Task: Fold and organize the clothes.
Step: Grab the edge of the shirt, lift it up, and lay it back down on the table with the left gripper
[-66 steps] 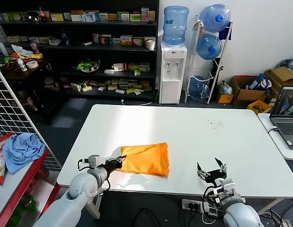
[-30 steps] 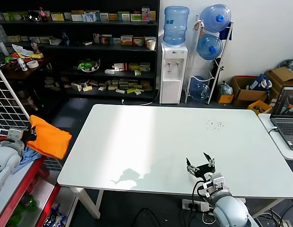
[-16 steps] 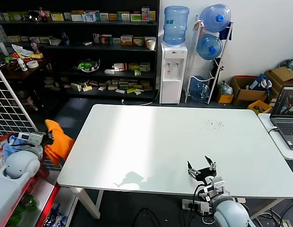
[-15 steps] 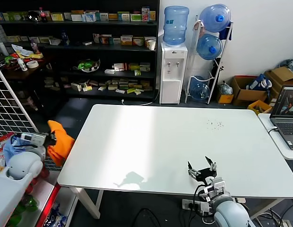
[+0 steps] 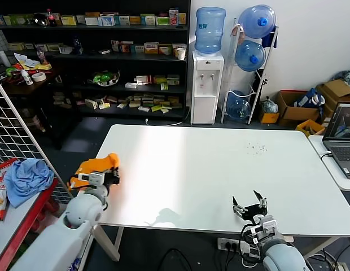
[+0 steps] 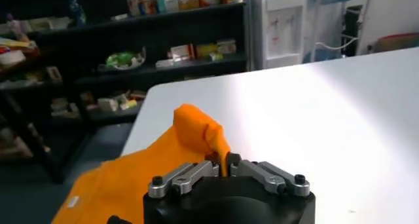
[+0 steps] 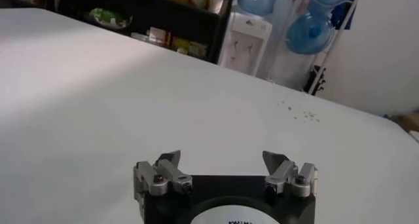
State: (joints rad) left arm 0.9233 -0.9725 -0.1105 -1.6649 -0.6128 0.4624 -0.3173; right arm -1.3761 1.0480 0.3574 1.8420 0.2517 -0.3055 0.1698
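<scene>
Pinching the orange T-shirt (image 6: 141, 169), the left end effector (image 6: 226, 168) is clamped (right end effector (image 7: 224, 168) spread wide, empty).

This looks like a robot lab set up as a mock shop. Dark shelves (image 5: 96, 62) along the far wall hold rows of small boxed goods. A water dispenser (image 5: 207, 79) stands beside a rack of spare water bottles (image 5: 251, 53). Cardboard boxes (image 5: 310, 104) sit on the floor at far right, and a laptop (image 5: 341, 138) rests right of the white counter (image 5: 220, 169).
</scene>
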